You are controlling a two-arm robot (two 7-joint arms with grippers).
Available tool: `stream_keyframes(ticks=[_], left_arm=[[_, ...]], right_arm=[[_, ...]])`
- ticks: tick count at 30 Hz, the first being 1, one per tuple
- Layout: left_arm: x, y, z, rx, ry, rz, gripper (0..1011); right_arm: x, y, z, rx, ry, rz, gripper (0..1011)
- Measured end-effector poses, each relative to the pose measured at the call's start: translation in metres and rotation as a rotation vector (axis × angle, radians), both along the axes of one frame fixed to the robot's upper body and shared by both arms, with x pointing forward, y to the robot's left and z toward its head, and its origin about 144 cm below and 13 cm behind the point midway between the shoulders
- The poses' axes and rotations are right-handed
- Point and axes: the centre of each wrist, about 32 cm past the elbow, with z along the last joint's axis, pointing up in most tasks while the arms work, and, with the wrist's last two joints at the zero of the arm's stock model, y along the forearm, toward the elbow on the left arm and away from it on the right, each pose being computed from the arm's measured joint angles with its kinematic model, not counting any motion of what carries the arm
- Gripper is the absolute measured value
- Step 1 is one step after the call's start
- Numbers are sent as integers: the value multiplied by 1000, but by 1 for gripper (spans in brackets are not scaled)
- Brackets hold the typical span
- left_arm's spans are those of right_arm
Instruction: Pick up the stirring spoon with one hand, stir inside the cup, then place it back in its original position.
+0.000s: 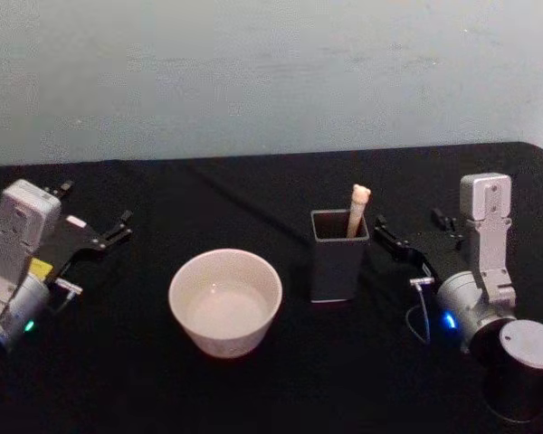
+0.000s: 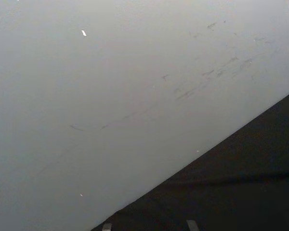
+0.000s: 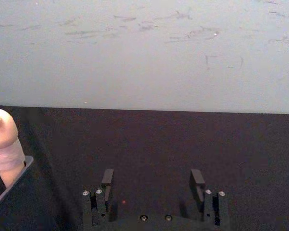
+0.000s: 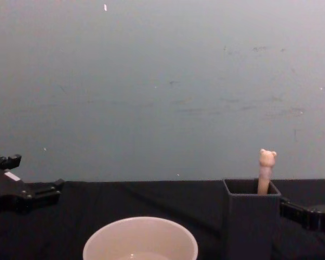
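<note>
The stirring spoon (image 1: 358, 208) stands upright in a dark grey square holder (image 1: 338, 258); just its beige bear-topped handle (image 4: 266, 170) shows above the rim. The wide cream-white cup (image 1: 224, 301) sits left of the holder, near the table's front, also low in the chest view (image 4: 141, 241). My right gripper (image 1: 416, 229) rests open just right of the holder, nothing between its fingers (image 3: 107, 180); the spoon handle (image 3: 2, 139) appears at the edge of the right wrist view. My left gripper (image 1: 92, 210) is parked open at the far left, well away from the cup.
A black cloth (image 1: 253, 199) covers the table, ending at a pale wall (image 1: 271, 72) behind. The right arm's round base (image 1: 525, 348) stands at the front right corner. Bare cloth lies between cup and holder.
</note>
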Motion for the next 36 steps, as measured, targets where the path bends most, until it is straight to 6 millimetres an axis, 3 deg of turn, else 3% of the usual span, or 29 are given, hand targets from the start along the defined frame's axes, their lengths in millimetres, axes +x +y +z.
stream_keyframes(ticks=[36], left_arm=[[0, 0, 0, 0, 0, 0, 1001]], right_arm=[[0, 0, 0, 1, 0, 1, 1002]])
